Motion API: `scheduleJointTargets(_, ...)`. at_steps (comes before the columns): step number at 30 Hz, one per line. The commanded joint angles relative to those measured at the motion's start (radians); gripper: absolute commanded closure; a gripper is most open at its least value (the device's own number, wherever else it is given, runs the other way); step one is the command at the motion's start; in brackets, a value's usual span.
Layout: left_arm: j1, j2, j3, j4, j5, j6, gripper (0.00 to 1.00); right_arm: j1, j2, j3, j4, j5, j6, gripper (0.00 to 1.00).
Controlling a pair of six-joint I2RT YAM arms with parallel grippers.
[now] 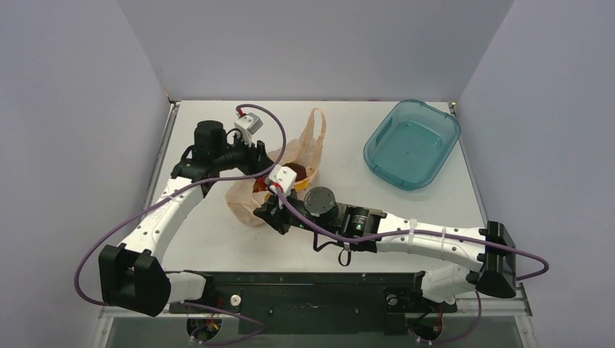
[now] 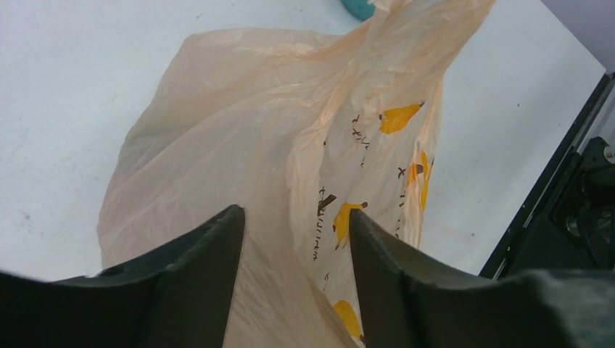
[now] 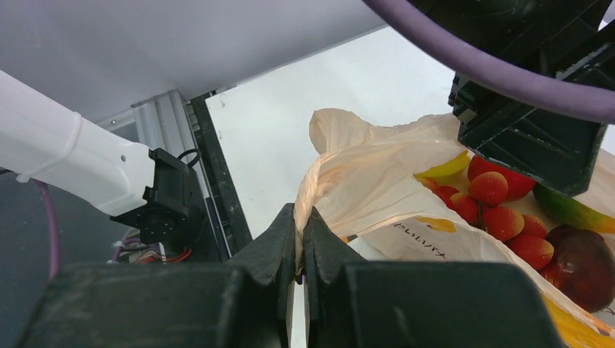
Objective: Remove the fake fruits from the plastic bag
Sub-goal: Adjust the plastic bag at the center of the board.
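Plastic bag (image 1: 243, 199) lies crumpled on the worktop (image 1: 217, 243), left of centre, between the 2 arms. Its mouth gapes upward and 1 loop handle stretches toward the far edge. Fake fruits (image 3: 533, 246) sit inside the bag:
- red berry cluster (image 3: 489, 190) near the middle of the opening
- dark maroon fruit (image 3: 584, 264) just beside the cluster
- orange-green mango shape (image 3: 573, 210), partly hidden under the other arm's black hardware

Right fingers (image 3: 279, 246) are pressed together, clamped on the bag's rim at its near side. Left fingers (image 2: 210, 254) stand apart at the bag's far side. A fold of printed film runs between the 2 tips; whether it touches them is unclear. Teal tub (image 1: 411, 143) sits well apart, far right on the worktop.
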Motion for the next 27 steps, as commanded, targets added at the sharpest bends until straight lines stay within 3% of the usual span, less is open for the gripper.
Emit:
scheduleJointTargets(1,-0.011,-0.008,0.051,-0.007,-0.082,0.049,0.6,0.002,-0.049,-0.023,0.072,0.008,0.009,0.97)
scheduleJointTargets(3,-0.015,-0.004,0.055,-0.005,-0.095,0.042,0.77,0.005,-0.045,-0.028,0.074,-0.001,0.014,0.97)
scheduleJointTargets(7,-0.015,-0.005,0.054,0.016,-0.091,0.016,0.99,0.051,-0.01,-0.012,0.027,0.009,-0.023,0.97)
scheduleJointTargets(12,-0.015,-0.011,0.044,0.058,-0.065,-0.043,1.0,0.17,0.112,0.076,-0.144,0.261,-0.162,0.98)
scheduleJointTargets(16,-0.013,-0.009,0.042,0.081,-0.03,-0.07,1.0,0.232,0.217,0.133,-0.218,0.405,-0.185,0.92)
scheduleJointTargets(18,-0.012,-0.013,0.04,0.087,-0.02,-0.075,1.0,0.236,0.231,0.137,-0.221,0.401,-0.179,0.87)
scheduleJointTargets(22,-0.01,-0.03,0.032,0.097,-0.028,-0.071,1.0,0.235,0.156,0.078,-0.142,0.338,-0.137,0.52)
scheduleJointTargets(24,-0.01,-0.051,0.021,0.113,-0.03,-0.072,1.0,0.227,0.077,0.012,-0.061,0.324,-0.096,0.41)
scheduleJointTargets(27,-0.01,-0.08,0.002,0.141,-0.051,-0.073,1.0,0.211,-0.058,-0.077,0.023,0.329,-0.022,0.36)
